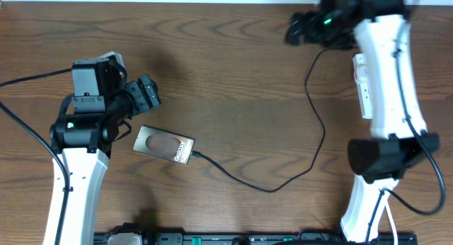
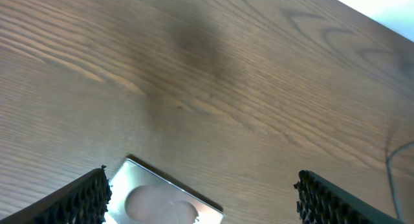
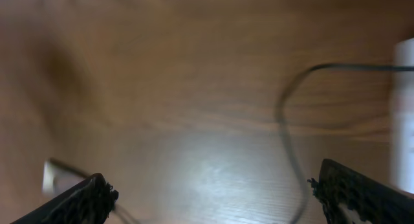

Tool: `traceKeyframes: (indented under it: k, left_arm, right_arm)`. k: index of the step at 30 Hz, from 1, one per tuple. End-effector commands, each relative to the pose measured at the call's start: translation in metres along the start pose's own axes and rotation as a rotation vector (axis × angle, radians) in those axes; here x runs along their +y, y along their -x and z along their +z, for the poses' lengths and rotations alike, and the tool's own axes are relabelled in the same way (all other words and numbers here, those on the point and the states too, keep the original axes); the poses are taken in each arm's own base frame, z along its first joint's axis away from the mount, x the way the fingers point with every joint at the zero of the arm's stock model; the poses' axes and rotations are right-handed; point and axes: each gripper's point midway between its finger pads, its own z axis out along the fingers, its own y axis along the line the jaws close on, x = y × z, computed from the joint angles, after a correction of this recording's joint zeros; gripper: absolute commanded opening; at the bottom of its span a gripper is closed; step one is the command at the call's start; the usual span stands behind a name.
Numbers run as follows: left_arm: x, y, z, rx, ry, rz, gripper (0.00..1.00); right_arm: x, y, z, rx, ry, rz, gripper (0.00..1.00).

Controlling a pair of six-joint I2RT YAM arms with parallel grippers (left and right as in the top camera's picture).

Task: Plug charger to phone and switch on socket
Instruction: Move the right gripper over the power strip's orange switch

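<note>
The phone [image 1: 164, 146] lies flat on the wooden table, its lettered end to the right. The black charger cable [image 1: 320, 132] meets the phone's right end, loops across the table and runs up to the white socket strip [image 1: 363, 86], which is partly hidden by my right arm. My left gripper [image 1: 145, 93] is open and empty high above the table, behind the phone. In the left wrist view the phone [image 2: 162, 201] shows low between the open fingers [image 2: 202, 182]. My right gripper [image 1: 297, 29] is open at the far right; its view is blurred and shows the cable [image 3: 288, 140] and socket [image 3: 404, 114].
The table's far edge meets a white wall at the top. A black rail with the arm bases [image 1: 248, 239] runs along the near edge. The right arm's white links [image 1: 386, 75] lie over the socket area.
</note>
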Motion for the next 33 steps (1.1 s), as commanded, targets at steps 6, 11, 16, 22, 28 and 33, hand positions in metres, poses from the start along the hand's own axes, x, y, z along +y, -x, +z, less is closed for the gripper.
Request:
traceKeyframes:
  k: [6,11,16,22,28,33]
  left_arm:
    - [0.003,0.009,-0.005,-0.035,0.035,0.029,0.9]
    - [0.005,0.006,-0.005,-0.023,0.039,0.028,0.9]
    - [0.005,0.006,-0.005,-0.023,0.039,0.028,0.9]
    - [0.005,0.006,-0.005,-0.023,0.039,0.028,0.9]
    - [0.004,0.006,-0.005,-0.023,0.039,0.028,0.9]
    - [0.005,0.006,-0.005,-0.023,0.039,0.028,0.9]
  right_arm:
    - [-0.124,0.019,-0.117,-0.302,-0.393,0.263,0.99]
    - [-0.187,0.007,-0.137,-0.304,-0.478,0.398,0.99]
    - [-0.231,0.0,-0.14,-0.283,-0.445,0.426,0.99]
    - [-0.243,0.002,-0.105,-0.219,-0.214,0.215,0.99]
    - [-0.236,-0.02,-0.043,-0.087,-0.008,0.081,0.99]
    - [-0.247,-0.04,0.003,-0.022,0.02,0.111,0.99]
